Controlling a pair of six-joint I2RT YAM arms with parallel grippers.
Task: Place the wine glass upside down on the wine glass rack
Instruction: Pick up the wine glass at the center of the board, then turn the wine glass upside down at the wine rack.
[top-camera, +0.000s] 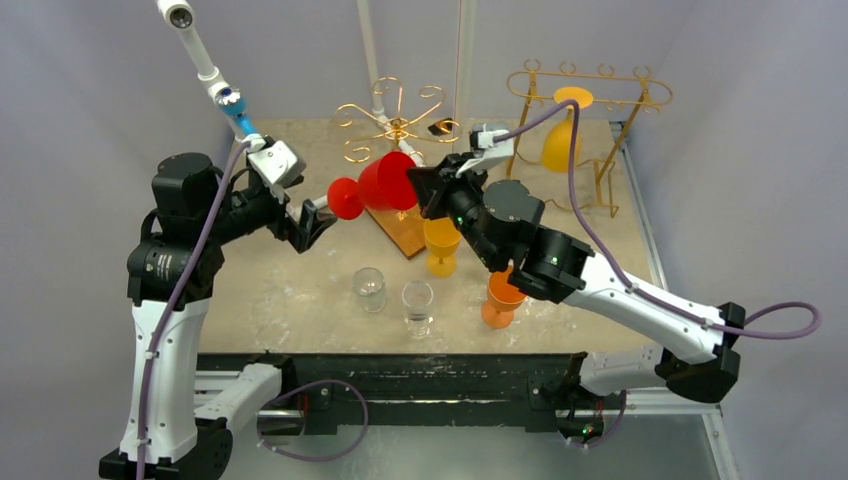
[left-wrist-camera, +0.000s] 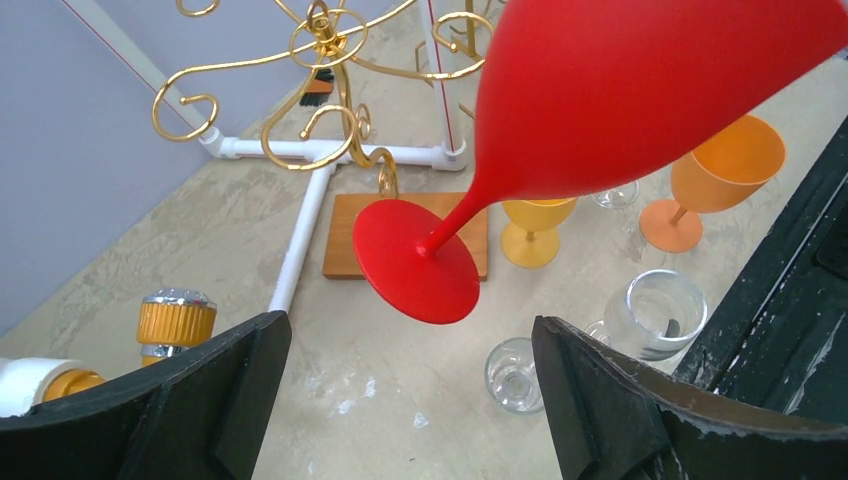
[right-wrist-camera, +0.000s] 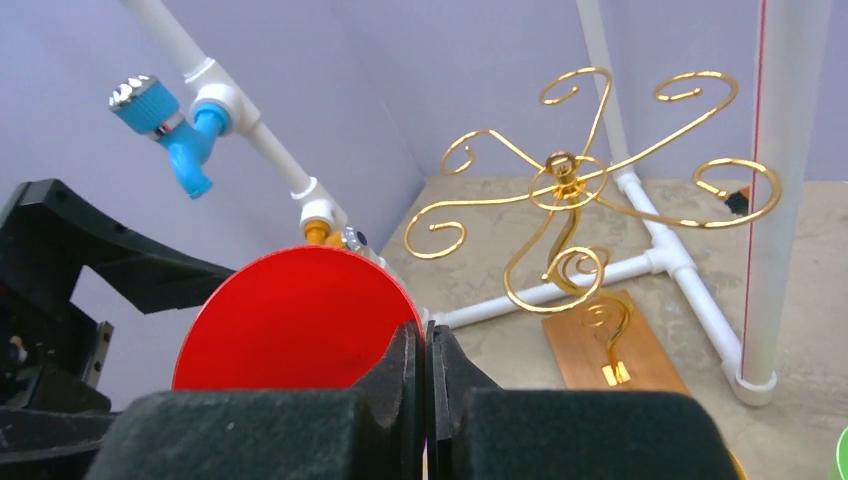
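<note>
The red wine glass (top-camera: 385, 182) lies nearly level in the air, its foot (top-camera: 345, 198) pointing left. My right gripper (top-camera: 425, 190) is shut on the rim of its bowl; in the right wrist view the rim (right-wrist-camera: 290, 320) is pinched between the closed fingers of that gripper (right-wrist-camera: 427, 350). My left gripper (top-camera: 310, 222) stands open just left of the foot, holding nothing. In the left wrist view the glass (left-wrist-camera: 620, 100) hangs above and beyond the left gripper (left-wrist-camera: 410, 400). The gold spiral wine glass rack (top-camera: 398, 125) stands behind on a wooden base (top-camera: 402, 232).
A yellow glass (top-camera: 441, 245), an orange glass (top-camera: 500, 298) and two clear glasses (top-camera: 369, 289) (top-camera: 418, 305) stand on the table below the arms. A second gold rack (top-camera: 600, 90) at the back right holds a hanging yellow glass (top-camera: 560, 145). White pipework (top-camera: 205, 60) rises at the back left.
</note>
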